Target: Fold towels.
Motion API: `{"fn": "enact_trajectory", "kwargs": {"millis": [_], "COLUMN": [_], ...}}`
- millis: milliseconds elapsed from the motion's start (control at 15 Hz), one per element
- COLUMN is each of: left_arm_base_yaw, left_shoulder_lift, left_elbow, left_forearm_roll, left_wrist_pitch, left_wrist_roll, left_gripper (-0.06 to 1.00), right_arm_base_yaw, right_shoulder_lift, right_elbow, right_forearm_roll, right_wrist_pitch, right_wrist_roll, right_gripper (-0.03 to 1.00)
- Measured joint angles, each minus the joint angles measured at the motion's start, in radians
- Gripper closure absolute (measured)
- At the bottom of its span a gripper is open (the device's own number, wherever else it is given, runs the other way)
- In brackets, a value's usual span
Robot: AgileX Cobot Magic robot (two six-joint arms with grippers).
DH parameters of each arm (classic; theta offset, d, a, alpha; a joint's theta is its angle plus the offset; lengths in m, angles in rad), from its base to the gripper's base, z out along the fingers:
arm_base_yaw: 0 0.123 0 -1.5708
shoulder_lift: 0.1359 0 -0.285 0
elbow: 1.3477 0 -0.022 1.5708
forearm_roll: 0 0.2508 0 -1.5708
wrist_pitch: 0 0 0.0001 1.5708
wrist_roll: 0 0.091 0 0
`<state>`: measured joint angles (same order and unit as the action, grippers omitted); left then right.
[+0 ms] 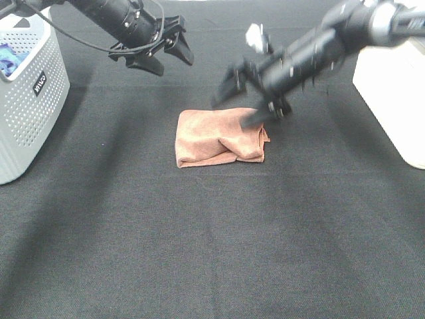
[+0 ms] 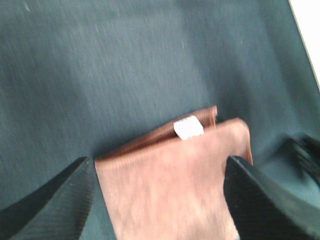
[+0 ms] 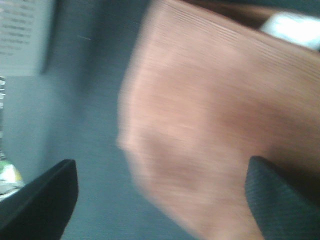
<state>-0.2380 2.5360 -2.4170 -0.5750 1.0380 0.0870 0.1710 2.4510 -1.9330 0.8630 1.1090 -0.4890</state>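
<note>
Rust-brown microfibre is seen folded into a compact rectangle — the towel (image 1: 219,138) lies near the middle of the black tablecloth (image 1: 199,252), well apart from the white perforated basket (image 1: 30,100) at the left edge and the white box (image 1: 392,86) at the right. Its long axis is judged to run left to right in the high view, with a looser, puckered flap toward the right end. A small white tag (image 2: 188,127) is shown at one corner on the far side.

The cloth is judged to be light, soft and limp, with a napped surface that grips well; nothing fragile is involved. It would be best taken by a pinch at a stitched edge or corner through all layers, since a hold on the top layer alone would let the fold fall open.

The left gripper (image 1: 163,50) is held spread and empty above the cloth's far side, clear of the towel. The right gripper (image 1: 255,96) is spread too, nothing being clasped — one fingertip appears to be at the towel's right far corner, though contact cannot be confirmed through the blur.
</note>
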Motion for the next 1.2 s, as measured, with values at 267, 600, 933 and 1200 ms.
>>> {"fn": "enact_trajectory", "kwargs": {"millis": [267,600,933,1200], "left_arm_base_yaw": [0.000,0.000,0.000,0.000], "left_shoulder_lift": [-0.007,-0.123,-0.293,-0.550], "left_elbow": [0.000,-0.005,0.026,0.277], "left_forearm_roll": [0.008,0.128,0.283,0.464], "left_wrist_pitch": [0.124,0.175,0.176,0.175], "left_wrist_roll": [0.033,0.041,0.027,-0.013], "left_gripper": [0.25,0.25,0.25,0.25], "right_arm_base_yaw": [0.001,-0.006,-0.011,0.003], "right_shoulder_lift": [0.011,-0.080,-0.231,-0.408], "right_elbow": [-0.010,-0.009,-0.009,0.051], "right_forearm_roll": [-0.260,-0.375,-0.418,-0.580], "right_wrist_pitch": [-0.072,-0.042,0.090,0.095], "right_wrist_roll": [0.178,0.220,0.289,0.355], "right_gripper": [0.12,0.12,0.12,0.12]}}
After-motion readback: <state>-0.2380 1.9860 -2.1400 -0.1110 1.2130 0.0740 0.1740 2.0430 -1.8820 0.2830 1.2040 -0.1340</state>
